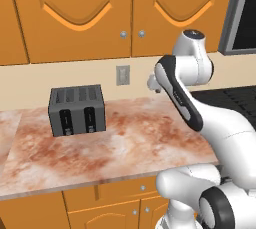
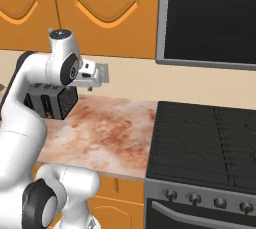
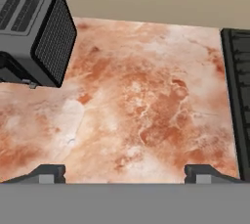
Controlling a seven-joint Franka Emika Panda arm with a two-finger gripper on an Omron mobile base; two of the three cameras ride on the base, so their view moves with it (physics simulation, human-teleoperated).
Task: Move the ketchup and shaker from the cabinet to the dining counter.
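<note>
Cabinet (image 1: 85, 18) doors are seen shut across the top of the left base view, orange with arched panels and two small silver knobs (image 1: 132, 34) side by side at the lower edge. Ketchup and shaker are judged to be behind those doors; neither can be made out. Below the cabinet runs a beige wall with a grey outlet (image 1: 123, 75), then the marble tabletop (image 1: 120, 143) carrying a grey toaster (image 1: 76, 110). A black stove (image 2: 210, 143) adjoins the tabletop on the right. The hand (image 3: 124, 173) is held high over the tabletop, pointing down at bare marble, its fingertips (image 3: 49, 171) spread wide and holding nothing. The cabinet knobs lie well above the hand, so the coming move is judged to be an upward reach.
</note>
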